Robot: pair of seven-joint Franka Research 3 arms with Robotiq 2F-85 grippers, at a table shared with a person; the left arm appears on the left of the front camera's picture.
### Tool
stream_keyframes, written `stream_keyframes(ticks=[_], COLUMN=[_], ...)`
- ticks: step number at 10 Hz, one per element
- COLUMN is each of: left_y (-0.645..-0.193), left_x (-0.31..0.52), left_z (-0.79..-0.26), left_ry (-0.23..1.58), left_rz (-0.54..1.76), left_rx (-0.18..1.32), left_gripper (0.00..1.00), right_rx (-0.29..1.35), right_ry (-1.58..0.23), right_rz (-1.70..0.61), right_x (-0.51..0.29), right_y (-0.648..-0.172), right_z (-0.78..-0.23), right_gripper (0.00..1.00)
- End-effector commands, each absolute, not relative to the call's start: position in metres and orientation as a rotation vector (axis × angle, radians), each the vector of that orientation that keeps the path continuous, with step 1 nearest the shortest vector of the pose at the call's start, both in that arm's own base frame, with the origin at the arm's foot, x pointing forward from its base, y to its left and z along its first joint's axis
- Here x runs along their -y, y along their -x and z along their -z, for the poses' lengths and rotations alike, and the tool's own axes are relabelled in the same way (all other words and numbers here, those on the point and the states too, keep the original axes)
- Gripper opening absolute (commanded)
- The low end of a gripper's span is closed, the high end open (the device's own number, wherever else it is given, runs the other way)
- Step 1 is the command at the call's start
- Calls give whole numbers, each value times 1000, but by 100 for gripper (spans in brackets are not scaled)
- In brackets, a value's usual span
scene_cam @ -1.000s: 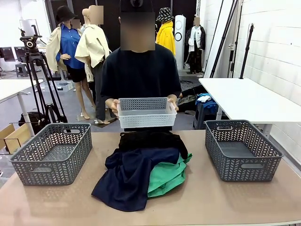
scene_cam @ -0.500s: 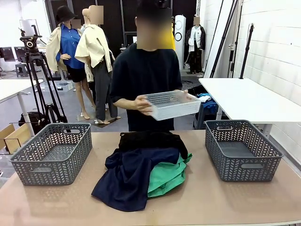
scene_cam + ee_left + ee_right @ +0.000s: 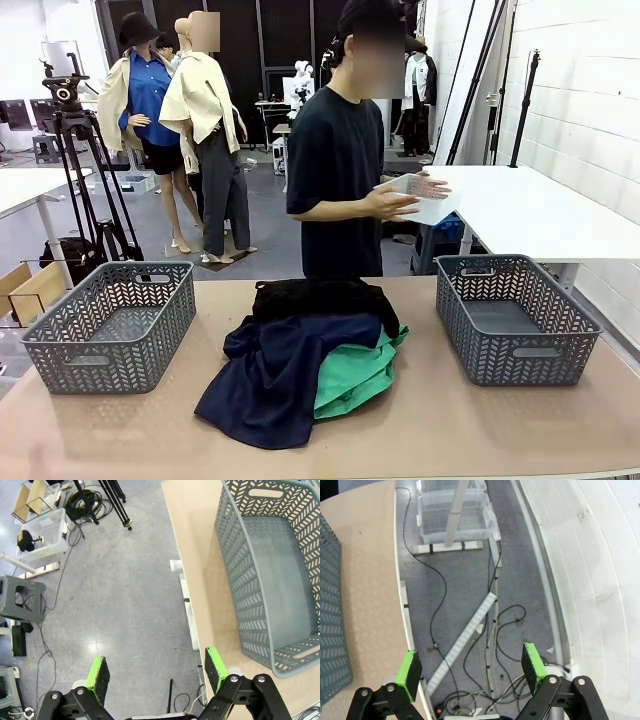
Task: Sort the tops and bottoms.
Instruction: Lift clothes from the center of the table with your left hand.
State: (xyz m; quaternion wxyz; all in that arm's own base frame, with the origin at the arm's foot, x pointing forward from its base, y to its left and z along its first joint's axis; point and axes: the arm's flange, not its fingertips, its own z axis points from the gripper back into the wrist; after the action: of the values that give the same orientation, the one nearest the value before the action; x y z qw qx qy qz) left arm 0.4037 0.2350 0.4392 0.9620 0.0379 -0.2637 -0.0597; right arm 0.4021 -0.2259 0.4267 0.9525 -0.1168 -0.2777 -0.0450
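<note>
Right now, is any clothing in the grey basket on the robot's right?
No, the right basket shows a bare floor; the clothes lie heaped on the table to its left.

Bright, even light from overhead fills the front view, so the pile of clothes point(image 3: 300, 370) and the right-hand basket point(image 3: 515, 320) cast only soft, short shadows on the table point(image 3: 480, 420), and the person's hand point(image 3: 392, 205) looks slightly smeared. In the left wrist view the glossy floor point(image 3: 125, 595) carries pale patches of glare, and the table's edge bows with the wide lens. In the right wrist view the white wall point(image 3: 600, 565) is nearly washed out.
</note>
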Motion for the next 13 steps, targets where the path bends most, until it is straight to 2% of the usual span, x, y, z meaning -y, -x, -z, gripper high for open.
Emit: stream_keyframes(ticks=[1, 13], left_y=[-402, -402], left_x=[-237, -237], left_z=[-438, -438], left_ry=[-78, -78], left_rz=[116, 116], left_rx=[533, 533], left_gripper=[100, 100], right_rx=[558, 558], right_ry=[241, 241], right_rz=[90, 90], right_x=[228, 228], right_y=[-403, -403], right_z=[-427, -427], right_gripper=[100, 100])
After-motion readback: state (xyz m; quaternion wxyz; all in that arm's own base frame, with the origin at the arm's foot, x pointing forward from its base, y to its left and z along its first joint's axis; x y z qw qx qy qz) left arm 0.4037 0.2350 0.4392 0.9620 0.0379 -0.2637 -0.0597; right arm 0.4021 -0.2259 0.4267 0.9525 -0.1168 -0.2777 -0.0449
